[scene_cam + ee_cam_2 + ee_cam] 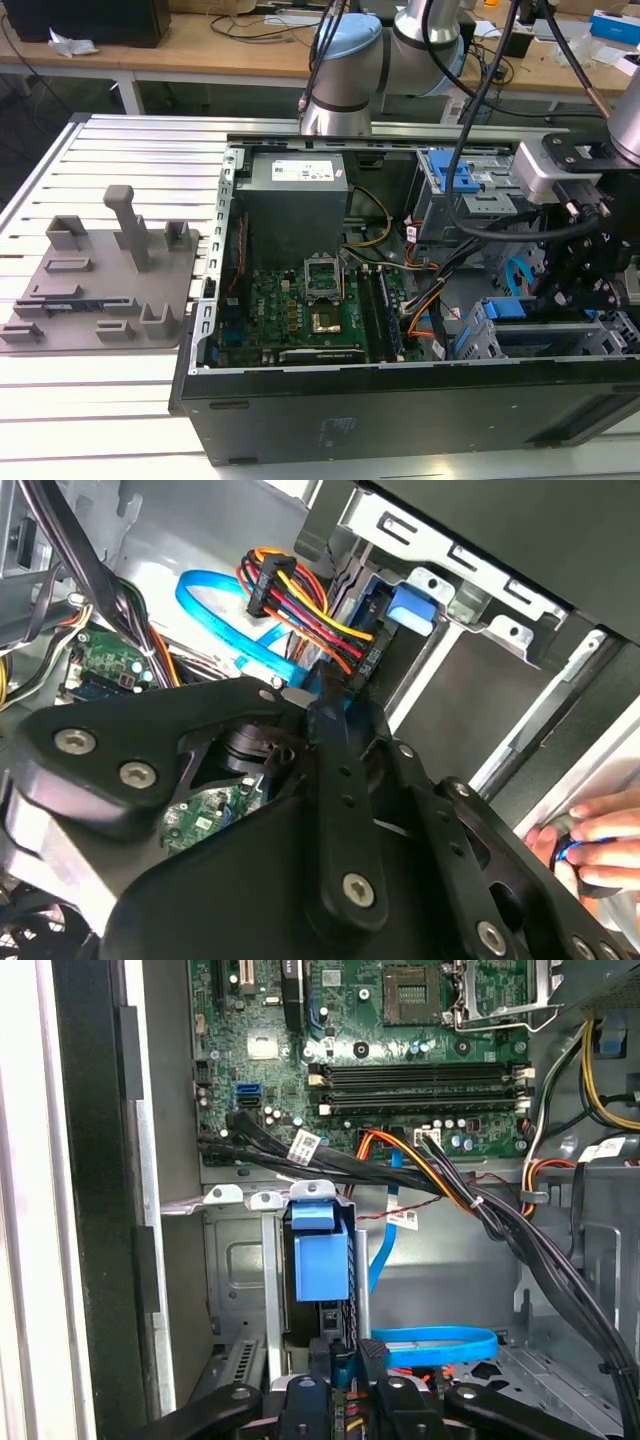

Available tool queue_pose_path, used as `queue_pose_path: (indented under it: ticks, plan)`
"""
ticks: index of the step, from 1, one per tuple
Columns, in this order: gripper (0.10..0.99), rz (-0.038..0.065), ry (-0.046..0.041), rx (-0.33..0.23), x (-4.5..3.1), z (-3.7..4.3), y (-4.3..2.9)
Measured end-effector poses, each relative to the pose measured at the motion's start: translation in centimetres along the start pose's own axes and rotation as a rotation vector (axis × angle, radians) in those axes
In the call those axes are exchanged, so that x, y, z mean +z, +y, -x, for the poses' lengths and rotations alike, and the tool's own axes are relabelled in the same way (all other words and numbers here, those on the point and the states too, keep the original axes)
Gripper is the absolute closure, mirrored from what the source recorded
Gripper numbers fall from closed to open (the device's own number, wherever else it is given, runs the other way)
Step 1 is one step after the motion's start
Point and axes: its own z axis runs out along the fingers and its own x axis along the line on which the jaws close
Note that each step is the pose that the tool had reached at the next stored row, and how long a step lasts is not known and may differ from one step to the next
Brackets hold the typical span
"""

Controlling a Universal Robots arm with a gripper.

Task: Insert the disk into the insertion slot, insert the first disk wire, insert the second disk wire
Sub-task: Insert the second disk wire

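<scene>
Keep the hand (345, 1365) clamped, as apparently now, on the wire plug (362, 658). Line up squarely with the rear of the disk (320, 1265), press straight, avoid kinking wires. Find the disk already seated in the slot (235, 1270). Inside the case (330, 420): motherboard (300, 310), loose blue cable (430, 1345) on the floor.

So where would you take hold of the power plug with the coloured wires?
Probably by the power plug's rigid black body, not the coloured wires, which bend and would let it swing. Come from the wire side, along the line of the wires: the plug's other end sits against the blue-framed drive.
</scene>
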Motion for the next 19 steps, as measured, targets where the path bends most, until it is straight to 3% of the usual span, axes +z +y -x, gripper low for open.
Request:
queue_pose_path:
  ticks: [9,13,15,19]
  plan:
    - [0.847,0.000,0.0004,0.000,-3.20,0.18,-0.18]
    - [0.859,0.000,0.0001,0.000,-3.51,0.18,-0.20]
    - [0.980,0.000,0.0005,0.000,-3.55,0.26,-0.20]
    - [0.980,0.000,0.0005,0.000,-3.54,0.29,-0.20]
